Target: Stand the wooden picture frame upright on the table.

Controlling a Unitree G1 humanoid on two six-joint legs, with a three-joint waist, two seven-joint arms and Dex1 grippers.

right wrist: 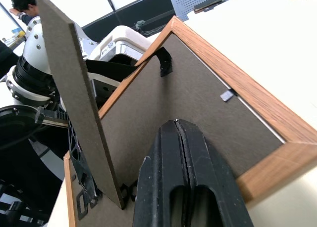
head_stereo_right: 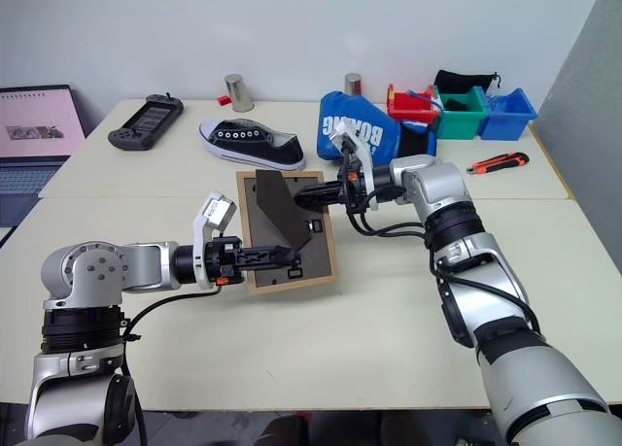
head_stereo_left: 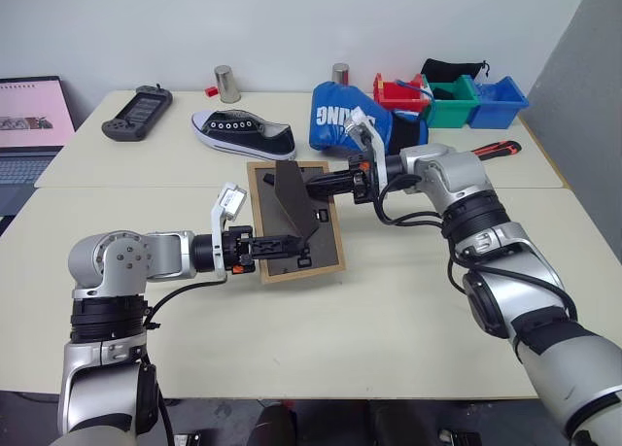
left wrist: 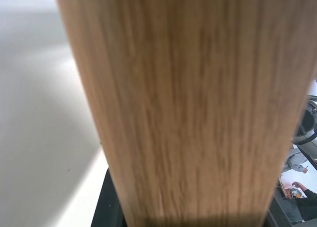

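Note:
The wooden picture frame (head_stereo_left: 328,236) is at the middle of the table (head_stereo_left: 389,339), its dark grey back board facing up. Its prop leg (head_stereo_left: 292,198) is swung up off the board. My left gripper (head_stereo_left: 284,248) comes in from the left and is shut on the frame's near left edge; that light wood edge (left wrist: 188,108) is seen up close in the left wrist view. My right gripper (head_stereo_left: 313,186) reaches in from the right, shut, with its fingers (right wrist: 163,187) pressed together over the back board beside the prop leg (right wrist: 74,93). I cannot tell whether the frame rests on the table.
Behind the frame lie a black sneaker (head_stereo_left: 243,133) and a blue boxing glove (head_stereo_left: 350,116). Further back are a game controller (head_stereo_left: 138,113), two metal cups (head_stereo_left: 226,84), red, green and blue bins (head_stereo_left: 452,101) and a utility knife (head_stereo_left: 498,150). A laptop (head_stereo_left: 29,125) sits at far left.

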